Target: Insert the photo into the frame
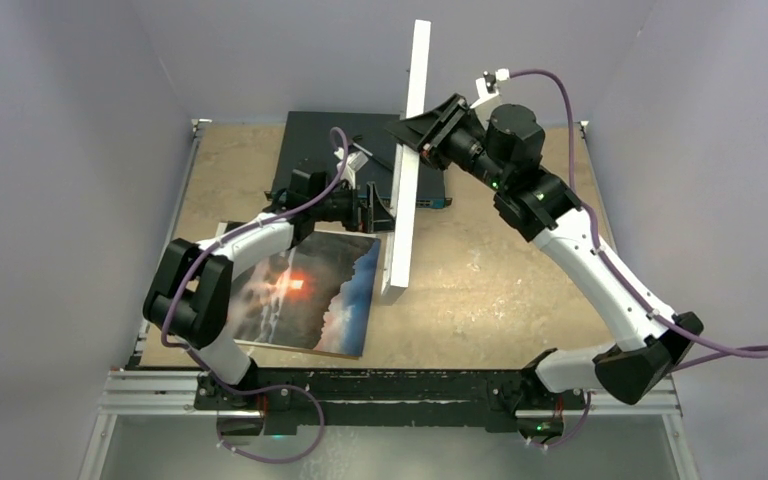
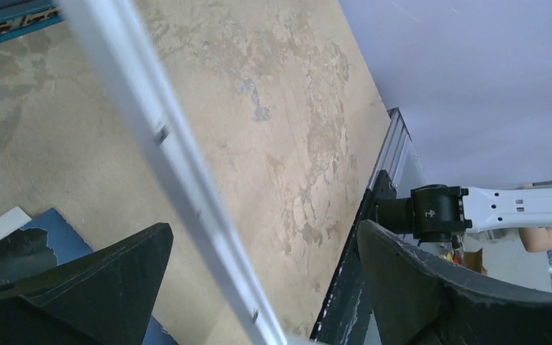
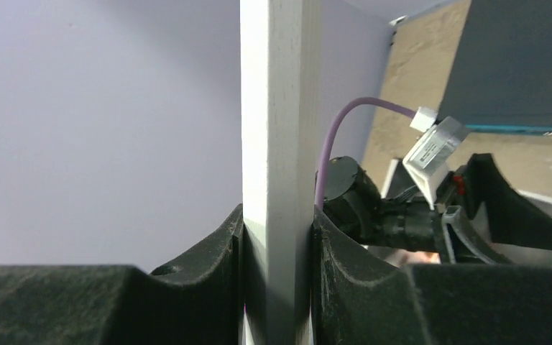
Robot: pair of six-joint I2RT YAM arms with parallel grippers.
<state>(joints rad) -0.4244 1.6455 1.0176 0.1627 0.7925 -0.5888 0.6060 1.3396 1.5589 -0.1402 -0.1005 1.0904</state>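
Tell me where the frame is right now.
In the top view, the frame stands on edge near the table's middle. The right gripper has its jaws shut on it, and its lower end sits beside the photo's right edge.

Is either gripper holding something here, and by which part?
The right gripper clamps the frame by its white side rail; the left gripper is open, holding nothing.
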